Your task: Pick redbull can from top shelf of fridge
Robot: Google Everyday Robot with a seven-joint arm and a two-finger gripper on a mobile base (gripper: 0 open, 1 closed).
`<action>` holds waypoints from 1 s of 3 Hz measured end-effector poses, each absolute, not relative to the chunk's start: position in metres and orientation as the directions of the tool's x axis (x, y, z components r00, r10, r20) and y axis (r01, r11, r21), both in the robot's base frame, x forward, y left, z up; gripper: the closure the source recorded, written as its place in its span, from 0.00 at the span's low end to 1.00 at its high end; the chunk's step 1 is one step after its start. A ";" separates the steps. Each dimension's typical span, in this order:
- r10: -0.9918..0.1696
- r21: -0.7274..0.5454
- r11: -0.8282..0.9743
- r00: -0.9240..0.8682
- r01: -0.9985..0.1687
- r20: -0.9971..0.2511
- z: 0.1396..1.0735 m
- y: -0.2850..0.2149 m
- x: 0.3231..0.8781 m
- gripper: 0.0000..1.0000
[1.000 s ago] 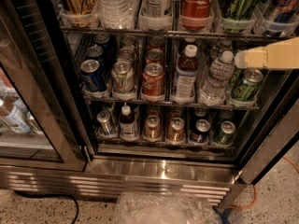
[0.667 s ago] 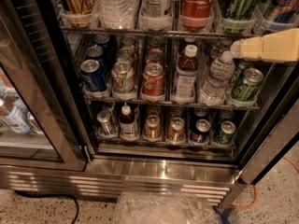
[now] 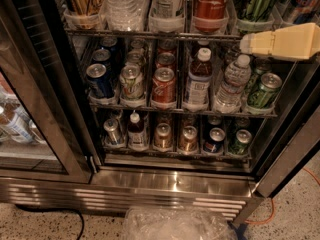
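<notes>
The fridge (image 3: pixel 170 181) stands open in front of me, with a black frame and a ribbed steel base. Its top shelf (image 3: pixel 150 34) is a dark wire rack with clear lane trays. It holds a red Coca-Cola can (image 3: pixel 210 4), a water bottle (image 3: pixel 125 4) and a green-and-black can (image 3: pixel 257 1). The redbull can (image 3: pixel 304 3), blue and silver, stands at the far right of that shelf, cut off by the frame's top edge. My gripper (image 3: pixel 246 44), beige, reaches in from the right at rack level, just below and left of the redbull can, apart from it.
The middle rack (image 3: pixel 180 109) holds short cans and small bottles; the lower rack (image 3: pixel 175 151) holds more. The glass door (image 3: pixel 30 124) at left is closed. A crumpled clear plastic bag (image 3: pixel 175 224) lies on the floor. An orange cable (image 3: pixel 270 216) runs at right.
My gripper has moved up and a little to the left, from the middle rack's level to the edge of the top shelf. Nothing in the fridge has moved.
</notes>
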State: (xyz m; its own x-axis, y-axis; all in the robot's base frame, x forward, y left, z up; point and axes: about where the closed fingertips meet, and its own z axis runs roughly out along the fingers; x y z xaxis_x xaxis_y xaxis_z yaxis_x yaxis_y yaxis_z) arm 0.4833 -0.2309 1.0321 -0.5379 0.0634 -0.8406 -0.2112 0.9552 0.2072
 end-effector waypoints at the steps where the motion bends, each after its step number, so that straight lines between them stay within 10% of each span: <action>1: 0.067 0.195 0.961 -0.516 -0.198 -0.854 1.033 -0.230 0.491 0.00; 3: 0.072 0.159 0.972 -0.427 -0.172 -0.901 1.050 -0.227 0.514 0.00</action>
